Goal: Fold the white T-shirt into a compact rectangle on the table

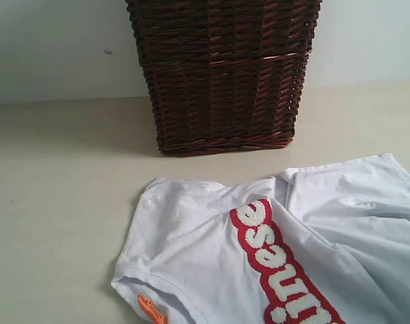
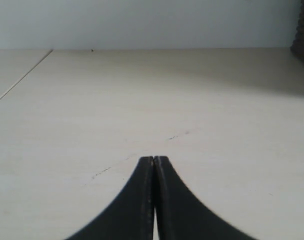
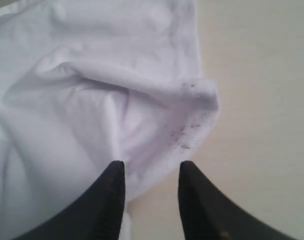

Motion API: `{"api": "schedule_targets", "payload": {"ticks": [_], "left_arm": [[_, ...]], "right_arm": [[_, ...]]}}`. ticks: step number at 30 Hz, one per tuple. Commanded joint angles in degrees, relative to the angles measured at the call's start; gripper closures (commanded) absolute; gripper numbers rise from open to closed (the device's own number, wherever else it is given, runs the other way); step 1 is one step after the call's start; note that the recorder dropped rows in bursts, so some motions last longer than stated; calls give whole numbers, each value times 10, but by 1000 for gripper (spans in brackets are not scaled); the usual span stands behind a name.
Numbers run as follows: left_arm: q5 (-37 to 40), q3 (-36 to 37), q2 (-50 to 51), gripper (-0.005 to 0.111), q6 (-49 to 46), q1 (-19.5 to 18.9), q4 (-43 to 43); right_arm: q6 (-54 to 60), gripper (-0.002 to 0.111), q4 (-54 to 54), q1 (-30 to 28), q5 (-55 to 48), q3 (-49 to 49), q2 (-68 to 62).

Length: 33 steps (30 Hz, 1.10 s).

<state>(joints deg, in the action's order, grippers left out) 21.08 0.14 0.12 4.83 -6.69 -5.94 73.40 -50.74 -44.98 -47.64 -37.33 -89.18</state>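
White T-shirt (image 1: 191, 250) on table (image 1: 56, 202), wicker basket (image 1: 221, 74) behind

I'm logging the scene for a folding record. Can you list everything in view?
white T-shirt: one, white, lying wrinkled on the table, nearer the camera than the basket
letters: one row, fuzzy white outlined in red, across the shirt
tag: one, orange, at the shirt's neckline
basket: one, dark brown wicker, standing on the table beyond the shirt
table: one, pale beige, under everything
wall: one, pale, behind the table
left fingers: two, black, shut, over bare table
right fingers: two, black, apart, at a rumpled shirt edge
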Motion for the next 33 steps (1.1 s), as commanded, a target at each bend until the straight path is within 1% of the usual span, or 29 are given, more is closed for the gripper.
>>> {"api": "schedule_targets", "payload": {"ticks": [1, 7, 10, 15, 17, 18, 23, 27, 33], "left_arm": [[-4, -1, -1, 107, -1, -2, 3], [-4, -1, -1, 107, -1, -2, 3], [-4, -1, -1, 107, -1, -2, 3], [-4, -1, -1, 107, -1, -2, 3], [-4, -1, -1, 107, -1, -2, 3], [-4, -1, -1, 107, -1, -2, 3], [-4, -1, -1, 107, -1, -2, 3], [-4, -1, -1, 107, -1, -2, 3], [-4, -1, -1, 107, -1, -2, 3]], "right_arm": [[73, 72, -29, -5, 30, -1, -30], [75, 72, -32, -5, 45, -1, -78], [77, 73, -60, -5, 71, -1, -100], [166, 76, -136, -5, 39, -2, -133], [188, 79, -141, -4, 20, -2, -142], [194, 82, -141, -4, 11, -2, -143], [200, 108, -138, -4, -7, -2, -128], [200, 108, -148, -4, -7, -2, -89], [200, 108, -153, -4, -7, -2, 18]]}}
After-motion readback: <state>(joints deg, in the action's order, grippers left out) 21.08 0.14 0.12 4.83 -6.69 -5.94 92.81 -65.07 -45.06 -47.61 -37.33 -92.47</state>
